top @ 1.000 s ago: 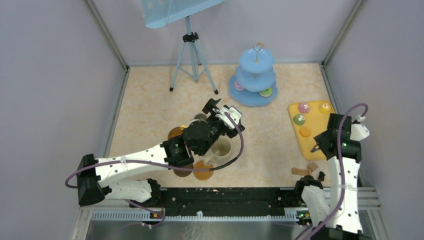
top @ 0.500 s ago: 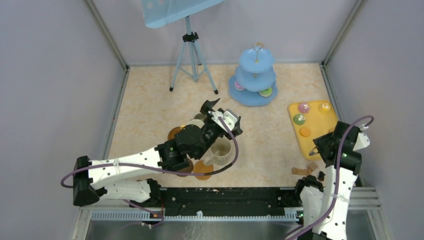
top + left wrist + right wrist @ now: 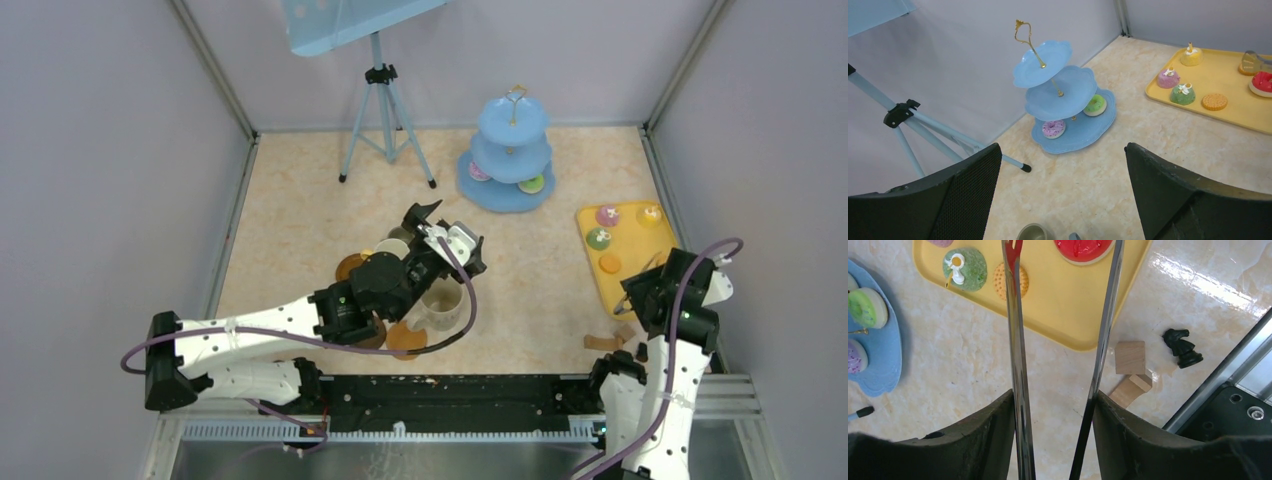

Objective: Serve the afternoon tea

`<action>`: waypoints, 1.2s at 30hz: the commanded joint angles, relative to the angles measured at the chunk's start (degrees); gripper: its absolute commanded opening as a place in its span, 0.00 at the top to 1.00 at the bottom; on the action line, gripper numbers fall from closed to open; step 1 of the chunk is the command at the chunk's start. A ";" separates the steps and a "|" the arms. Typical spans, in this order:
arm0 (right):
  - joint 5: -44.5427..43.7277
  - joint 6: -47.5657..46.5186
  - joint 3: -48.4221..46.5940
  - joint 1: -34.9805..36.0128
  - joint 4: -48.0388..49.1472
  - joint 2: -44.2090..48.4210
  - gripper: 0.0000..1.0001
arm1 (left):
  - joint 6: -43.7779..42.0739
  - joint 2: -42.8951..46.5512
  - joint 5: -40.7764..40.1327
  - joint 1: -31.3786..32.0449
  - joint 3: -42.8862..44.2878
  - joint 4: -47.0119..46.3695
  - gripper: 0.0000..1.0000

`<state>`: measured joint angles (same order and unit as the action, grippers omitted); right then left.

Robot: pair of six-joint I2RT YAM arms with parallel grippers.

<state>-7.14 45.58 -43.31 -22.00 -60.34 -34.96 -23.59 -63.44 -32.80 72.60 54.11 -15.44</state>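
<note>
Over the last second the right tool [image 3: 1055, 425] has drawn back toward the lower right of the overhead view. It has also eased its squeeze on the metal tongs [image 3: 1017, 340], whose blades now stand spread. The red cake [image 3: 1083, 246] sits on the yellow tray [image 3: 1063, 310] at the blade tips, probably not gripped, so it likely still has to go to the cake stand [image 3: 513, 150], upper centre. The left tool [image 3: 445, 232] has slid back slightly and hangs wide open and empty over the cream mug [image 3: 440, 300] at bench centre.

Tongs [image 3: 1015, 365]: polished, mirror-like metal. Tray [image 3: 1068, 305], 12 o'clock: matt plastic. Tabletop [image 3: 1198, 290]: glossy, marble-look. Blocks [image 3: 1129, 357], 3 o'clock: bare wood. Cake stand [image 3: 1063, 92]: smooth plastic.
</note>
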 commanded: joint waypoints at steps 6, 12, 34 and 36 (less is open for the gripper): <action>3.65 0.01 4.18 -0.41 6.44 1.43 0.45 | 2.26 -4.36 -1.09 0.16 10.01 5.11 0.01; 3.60 -0.89 4.79 -0.36 8.86 -0.56 0.41 | 5.05 -6.54 0.55 0.18 14.23 8.27 0.01; 6.87 -3.26 6.21 -0.33 9.90 -4.59 0.65 | 3.38 -7.38 -0.54 0.08 15.77 7.05 0.01; 6.88 -4.19 5.64 -0.41 9.33 -4.38 0.66 | 2.58 -7.08 -1.06 0.09 14.61 6.14 0.01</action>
<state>-1.26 43.38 -36.75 -22.02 -50.00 -40.12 -19.40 -70.89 -32.56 72.58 68.97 -5.02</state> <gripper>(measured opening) 0.385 0.987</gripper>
